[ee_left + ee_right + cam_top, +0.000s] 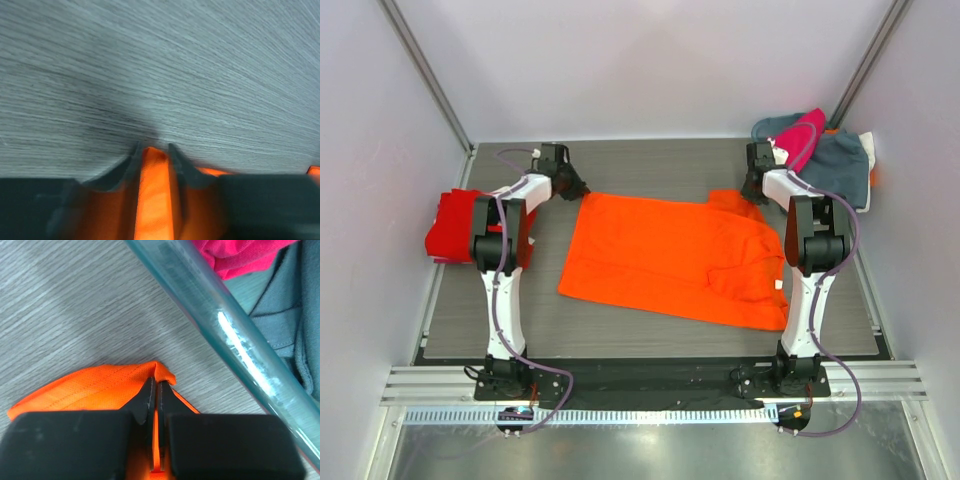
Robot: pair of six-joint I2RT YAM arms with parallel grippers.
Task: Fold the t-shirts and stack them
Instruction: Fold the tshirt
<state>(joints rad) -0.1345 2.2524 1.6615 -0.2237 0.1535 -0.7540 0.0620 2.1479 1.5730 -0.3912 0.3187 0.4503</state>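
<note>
Pinching corners of orange t-shirt (pixel 670 255), left hand (pixel 154 149), right hand (pixel 155 385) near pile (pixel 825 152)

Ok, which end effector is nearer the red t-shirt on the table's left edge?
Left. The left end effector grips the far-left corner of the orange t-shirt, just right of the red t-shirt; the right end effector grips its far-right corner, across the table.

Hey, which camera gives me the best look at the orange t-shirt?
Top external: it shows the whole orange t-shirt spread on the table. The left wrist view shows only a fold pinched in the left gripper; the right wrist view only a corner pinched in the right gripper.
</note>
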